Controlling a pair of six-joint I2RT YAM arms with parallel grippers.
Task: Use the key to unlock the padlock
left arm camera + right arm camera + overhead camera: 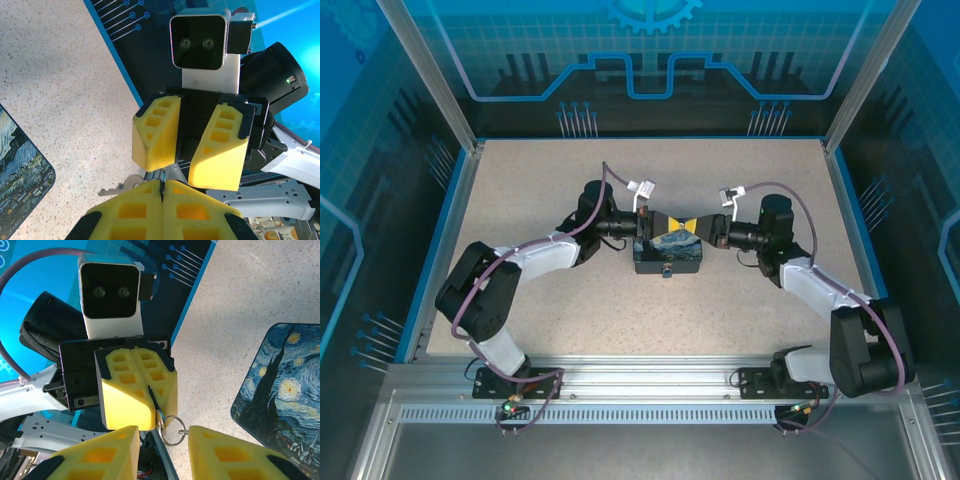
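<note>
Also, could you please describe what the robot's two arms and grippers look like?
The left arm and right arm match: white link shells, black joint housings, and a purple cable looping along each. The left gripper and right gripper each have a black body and blocky yellow fingers with square recesses. A white wrist camera with black face sits behind each gripper.

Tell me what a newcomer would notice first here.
Two yellow-fingered grippers face each other mid-table, beside a dark box topped with a Starry Night painting. The left gripper has its jaws shut on a black tab attached to a silver key on a ring; the right gripper faces it, jaws open.
</note>
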